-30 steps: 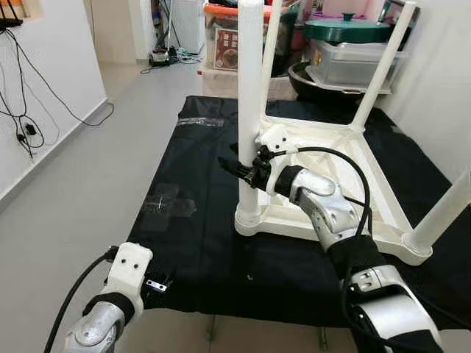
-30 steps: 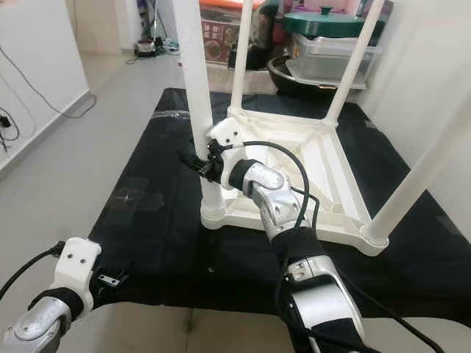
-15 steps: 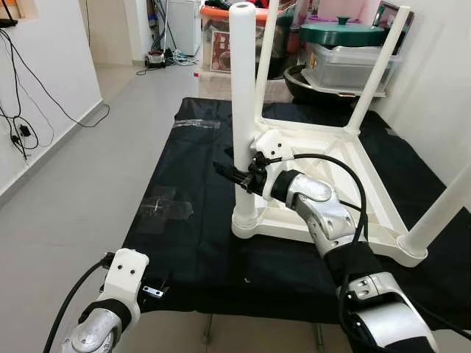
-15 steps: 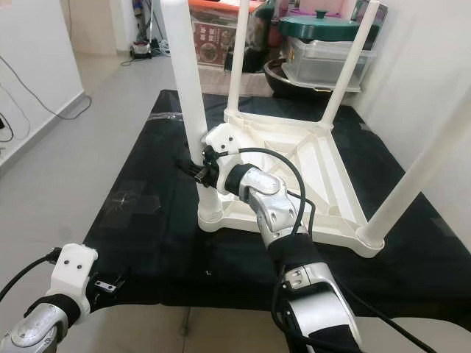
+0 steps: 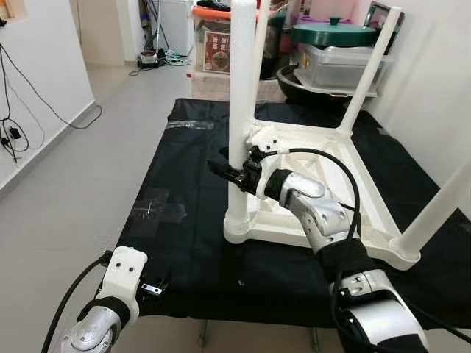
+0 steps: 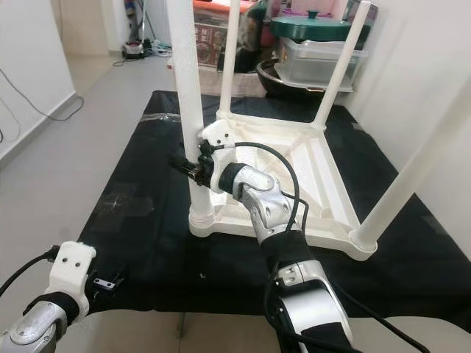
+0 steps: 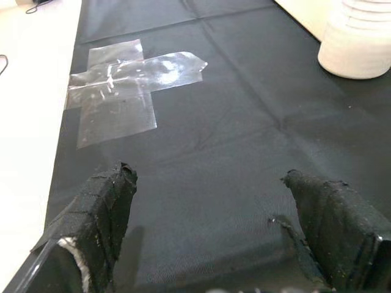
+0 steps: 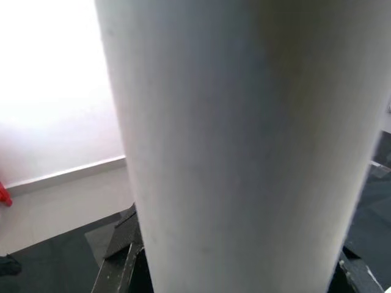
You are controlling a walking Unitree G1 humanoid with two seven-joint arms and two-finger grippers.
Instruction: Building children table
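A white children's table (image 5: 309,239) lies upside down on a black mat (image 5: 191,184), its legs pointing up. My right gripper (image 5: 229,170) is shut on the near-left leg (image 5: 241,88), roughly a third of the way up from its socket. In the right wrist view that leg (image 8: 244,146) stands close between the black fingers (image 8: 119,256). My left gripper (image 7: 208,183) is open and holds nothing. It hovers low over the mat's near-left corner (image 5: 151,287), apart from the table.
A patch of clear tape (image 7: 122,85) is stuck on the mat left of the table. Plastic storage boxes (image 5: 338,62) and a green-lidded pot (image 5: 335,33) crowd the back. A white wall runs along the right, and cables (image 5: 15,132) trail on the floor at the left.
The head camera has shifted a little, so the whole scene sits slightly differently. My right gripper keeps its hold on the leg, and the left arm has barely moved.
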